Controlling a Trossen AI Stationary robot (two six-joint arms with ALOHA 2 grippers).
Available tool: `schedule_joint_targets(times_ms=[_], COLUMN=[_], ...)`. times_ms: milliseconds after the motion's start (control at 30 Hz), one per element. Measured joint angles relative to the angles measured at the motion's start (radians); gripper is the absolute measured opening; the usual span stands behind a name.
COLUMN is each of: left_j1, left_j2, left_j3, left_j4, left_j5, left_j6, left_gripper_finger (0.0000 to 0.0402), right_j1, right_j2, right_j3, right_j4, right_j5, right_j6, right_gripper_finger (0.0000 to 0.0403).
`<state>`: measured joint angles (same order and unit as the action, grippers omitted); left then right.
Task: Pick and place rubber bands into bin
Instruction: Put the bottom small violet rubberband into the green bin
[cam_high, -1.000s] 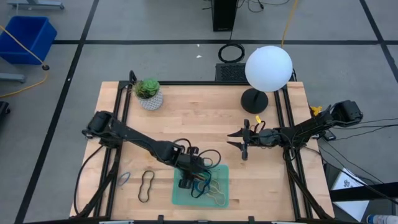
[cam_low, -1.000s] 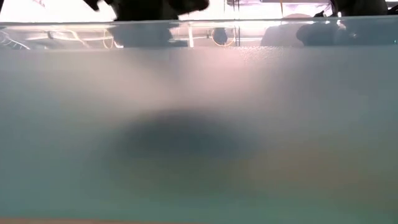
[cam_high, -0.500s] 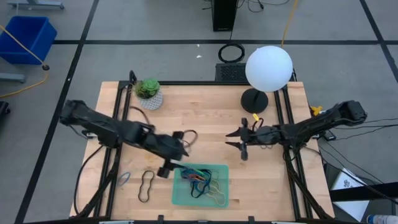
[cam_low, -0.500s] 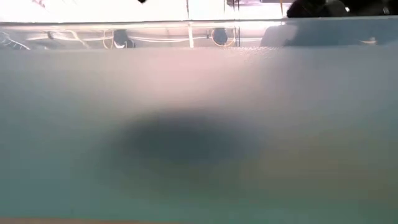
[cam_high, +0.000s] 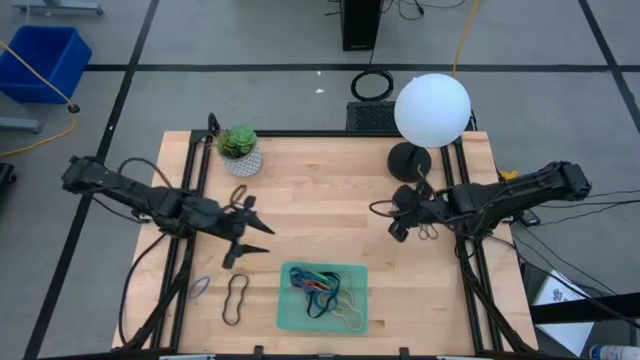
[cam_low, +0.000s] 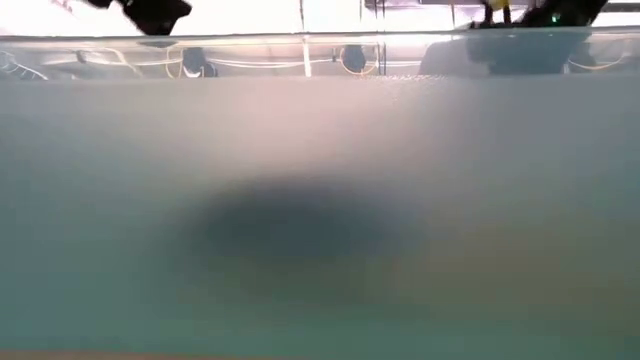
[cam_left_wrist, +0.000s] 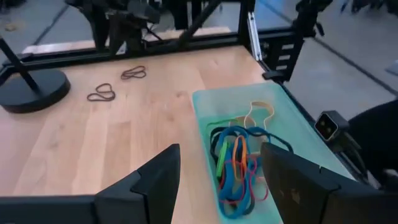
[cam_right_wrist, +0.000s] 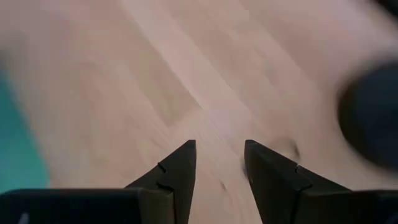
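- Bin (cam_high: 355, 318): shallow translucent green tray with low walls, at the table's near edge, slightly right of centre in the high view.
- Rubber bands in bin (cam_high: 318, 288): tangled heap of blue, black, orange and red loops, with one tan loop (cam_high: 349, 317) lying apart toward a corner.
- Black rubber band (cam_high: 235, 298): peanut-shaped, flat on the wood just left of the bin, not touching it.
- Pale band (cam_high: 200, 289): small loop near the left rail, colour unclear.
- Left gripper (cam_high: 253, 239): over bare wood, up and left of the bin; fingers spread, nothing between them.
- Right gripper (cam_high: 400, 222): right half of the table, near the lamp base (cam_high: 409, 161); fingers parted, empty.
- Left wrist view only: two dark loops (cam_left_wrist: 102, 93) (cam_left_wrist: 133, 73) on the wood beside the lamp base; bands' separate colours clear.
- Low view: filled by the bin's frosted green wall (cam_low: 320, 220); contents hidden.
- Right wrist view: blurred wood between its fingers (cam_right_wrist: 177, 177).
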<state>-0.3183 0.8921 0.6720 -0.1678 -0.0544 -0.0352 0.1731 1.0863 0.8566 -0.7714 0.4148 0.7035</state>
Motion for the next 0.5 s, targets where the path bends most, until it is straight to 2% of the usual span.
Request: schedule_joint_targets(times_ms=[100,233,333,500], left_j1=[0.0,0.0,0.0,-0.001], left_j2=[-0.075,-0.132,-0.137,-0.135], left_j3=[-0.112,-0.224,-0.281,-0.316], left_j4=[0.112,0.247,0.334,0.361], left_j5=[0.0,0.0,0.0,-0.001], left_j6=[-0.014,-0.031,-0.032,-0.052], left_gripper_finger=[0.0228,0.0228,0.0228,0.0228], right_j1=[-0.015,-0.023,-0.023,-0.023], right_j2=[0.004,0.017,0.027,0.043], right_j3=[-0.001,-0.002,-0.025,-0.108], right_j4=[-0.159,-0.342,-0.384,-0.359], right_j5=[-0.005,0.0,-0.013,-0.108], right_j6=[0.211,0.417,0.519,0.604], right_gripper_finger=[0.0132,0.0132,0.0132,0.0132])
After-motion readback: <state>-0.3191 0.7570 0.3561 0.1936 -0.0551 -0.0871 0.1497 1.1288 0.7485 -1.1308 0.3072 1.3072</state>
